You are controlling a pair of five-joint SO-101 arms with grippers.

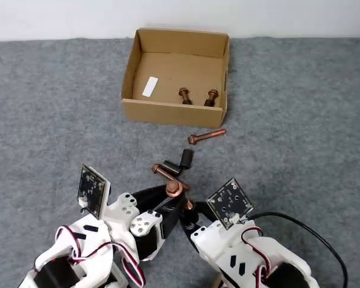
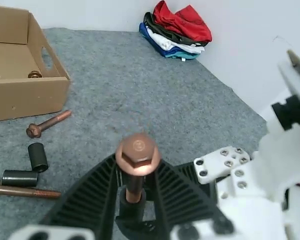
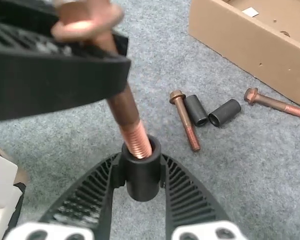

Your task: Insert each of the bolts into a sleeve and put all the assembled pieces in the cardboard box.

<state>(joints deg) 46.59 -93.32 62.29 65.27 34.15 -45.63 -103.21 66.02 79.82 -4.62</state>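
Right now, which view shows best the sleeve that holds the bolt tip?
The right wrist view: the sleeve stands in the right pincer, with the bolt tip in its mouth. In the left wrist view the bolt head and the left pincer hide most of it. In the high view it is hard to tell among the arms.

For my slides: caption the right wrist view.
Right gripper holds a black sleeve; the copper bolt in the left gripper has its threaded tip in the sleeve's mouth.

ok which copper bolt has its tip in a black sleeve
The copper bolt in the left gripper: its threaded tip is inside the black sleeve the right gripper holds. Two other bolts lie loose on the carpet.
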